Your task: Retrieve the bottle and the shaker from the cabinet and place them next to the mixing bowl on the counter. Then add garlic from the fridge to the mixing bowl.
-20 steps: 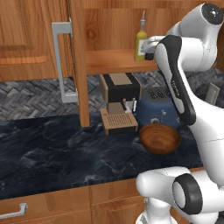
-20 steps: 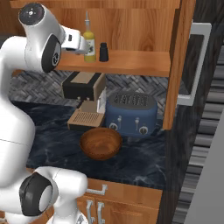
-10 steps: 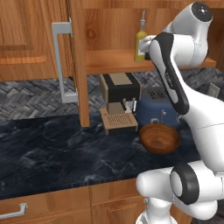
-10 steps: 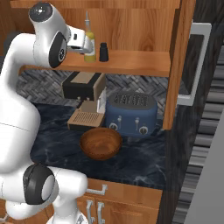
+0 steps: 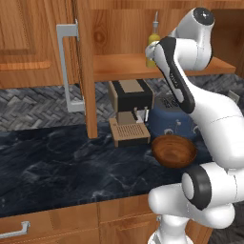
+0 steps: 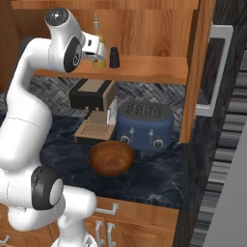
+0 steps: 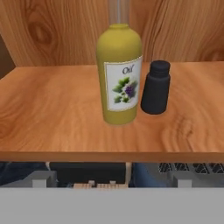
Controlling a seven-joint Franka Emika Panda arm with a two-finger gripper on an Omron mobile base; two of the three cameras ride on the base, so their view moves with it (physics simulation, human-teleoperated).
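the gripper [image 6: 98, 51] stood wide open with nothing between its fingers, held level with the cabinet shelf [image 7: 52, 118]. straight ahead of the fingers the bottle [image 7: 120, 74] (labelled oil) stood upright, the dark shaker [image 7: 155, 87] just beside it; the mixing bowl [image 6: 111, 157] sat on the counter [image 5: 57, 162] well below.

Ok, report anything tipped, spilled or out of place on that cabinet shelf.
Nothing stands out. The oil bottle stands upright on the shelf, the black shaker upright just beside it. No spill shows on the wood. The open pincer sits in front of the bottle.
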